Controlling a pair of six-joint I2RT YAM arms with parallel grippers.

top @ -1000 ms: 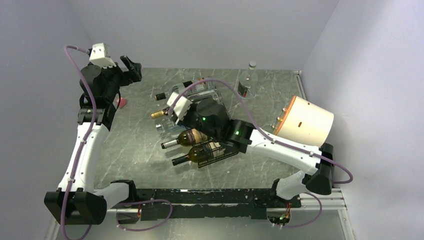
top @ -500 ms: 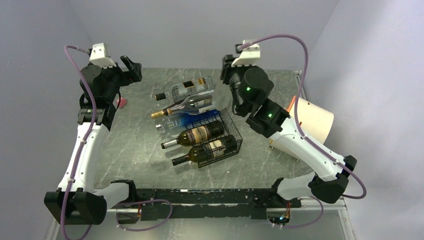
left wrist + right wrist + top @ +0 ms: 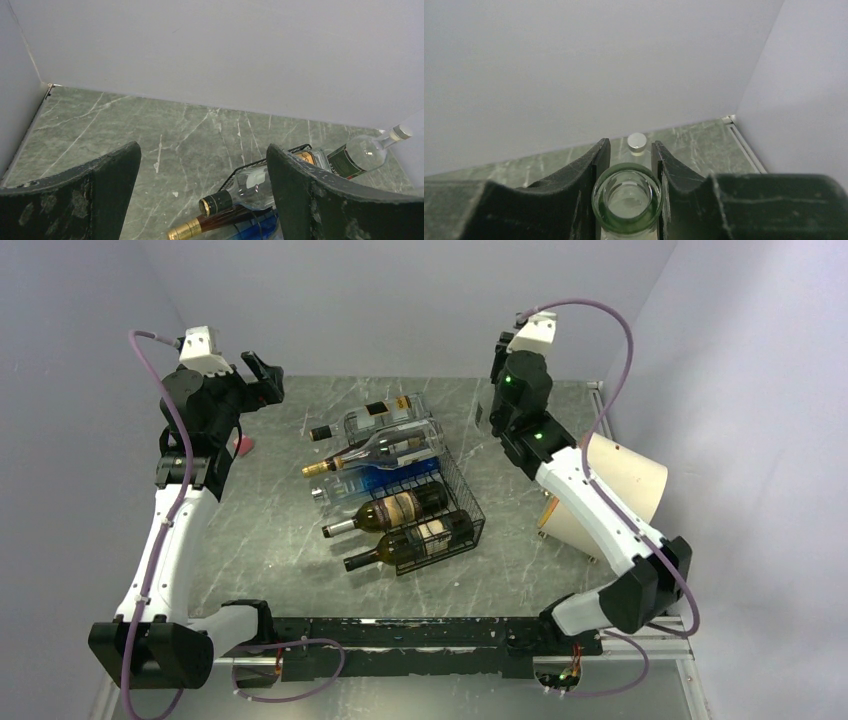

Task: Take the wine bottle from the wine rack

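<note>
Right gripper (image 3: 629, 152) pinches green-glass bottle (image 3: 626, 201) at neck; left gripper (image 3: 202, 151) wide, empty. Risk: slick glass slips, striking clear capped bottle (image 3: 636, 141).

Left claw (image 3: 202, 160) spread wide; right claw (image 3: 630, 146) tight on bottle (image 3: 626, 201) neck.

Lab booth: plain walls (image 3: 400, 300) enclose marbled tabletop (image 3: 280, 520).
</note>
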